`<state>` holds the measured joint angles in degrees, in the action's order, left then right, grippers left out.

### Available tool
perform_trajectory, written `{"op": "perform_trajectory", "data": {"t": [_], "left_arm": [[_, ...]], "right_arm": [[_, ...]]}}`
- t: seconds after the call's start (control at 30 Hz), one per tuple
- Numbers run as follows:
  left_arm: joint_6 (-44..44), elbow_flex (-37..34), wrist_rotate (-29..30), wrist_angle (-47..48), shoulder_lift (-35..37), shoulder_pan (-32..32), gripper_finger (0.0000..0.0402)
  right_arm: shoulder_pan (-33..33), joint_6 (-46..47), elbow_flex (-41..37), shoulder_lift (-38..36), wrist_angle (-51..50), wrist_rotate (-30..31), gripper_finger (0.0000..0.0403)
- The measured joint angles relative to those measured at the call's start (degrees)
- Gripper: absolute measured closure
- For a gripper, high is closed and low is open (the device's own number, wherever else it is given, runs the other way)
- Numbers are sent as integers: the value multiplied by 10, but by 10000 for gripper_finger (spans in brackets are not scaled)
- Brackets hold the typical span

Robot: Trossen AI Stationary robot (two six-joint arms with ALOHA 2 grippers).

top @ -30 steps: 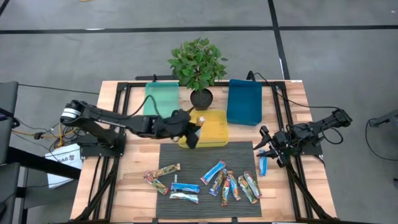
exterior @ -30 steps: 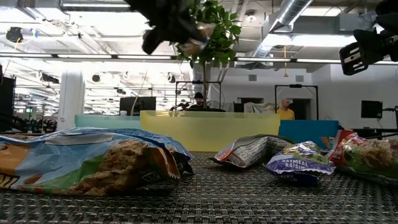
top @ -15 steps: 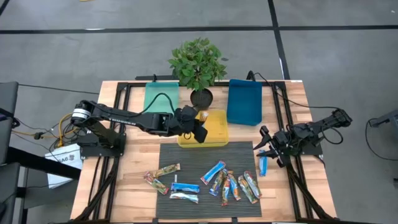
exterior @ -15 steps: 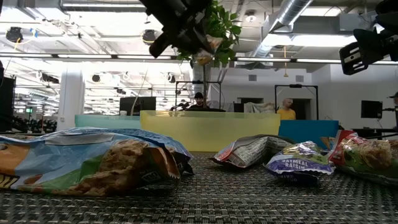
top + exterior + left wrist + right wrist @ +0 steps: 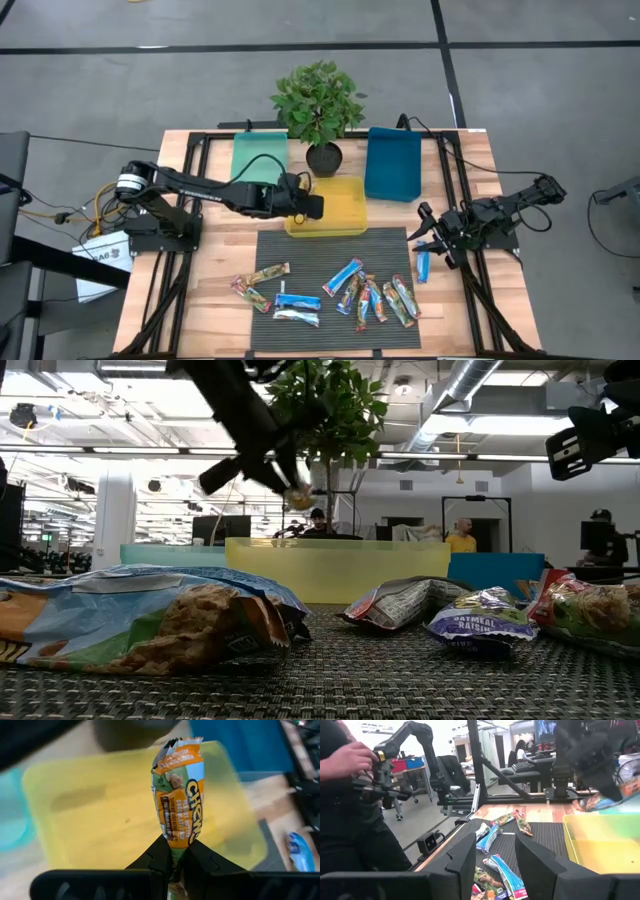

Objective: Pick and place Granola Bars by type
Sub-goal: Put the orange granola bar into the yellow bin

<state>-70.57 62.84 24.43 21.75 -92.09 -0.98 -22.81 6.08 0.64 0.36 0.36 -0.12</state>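
now the left gripper [image 5: 174, 851] is pinching a green-orange bar [image 5: 179, 800] by one end, dangling it over the yellow bin [image 5: 345, 205] so it drops with its type. right gripper [image 5: 428, 236] is waiting half apart, empty, beside the mat [image 5: 300, 250] where other bars [image 5: 365, 292] are lying.

Glossy foil granola bar [image 5: 177, 802], smooth plastic yellow bin [image 5: 345, 205], ribbed mat [image 5: 300, 250], wooden table [image 5: 205, 275]

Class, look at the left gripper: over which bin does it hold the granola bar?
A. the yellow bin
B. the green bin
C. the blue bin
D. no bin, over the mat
A: the left gripper pinches a green-orange granola bar above the yellow bin.
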Motion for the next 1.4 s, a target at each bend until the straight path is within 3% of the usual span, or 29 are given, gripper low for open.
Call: {"op": "perform_trajectory", "data": {"t": [0.13, 0.5, 1.0, 1.4], "left_arm": [[-48, -24, -1, -2, 0, 8, 374], [-37, -34, -19, -2, 0, 19, 373], [-42, -34, -31, 5, 0, 21, 310], [-40, -34, -29, 11, 0, 21, 303]], "right_arm": [[0, 0, 0, 0, 0, 0, 273], [0, 0, 0, 0, 0, 0, 273], [0, 0, 0, 0, 0, 0, 273], [0, 0, 0, 0, 0, 0, 273]]}}
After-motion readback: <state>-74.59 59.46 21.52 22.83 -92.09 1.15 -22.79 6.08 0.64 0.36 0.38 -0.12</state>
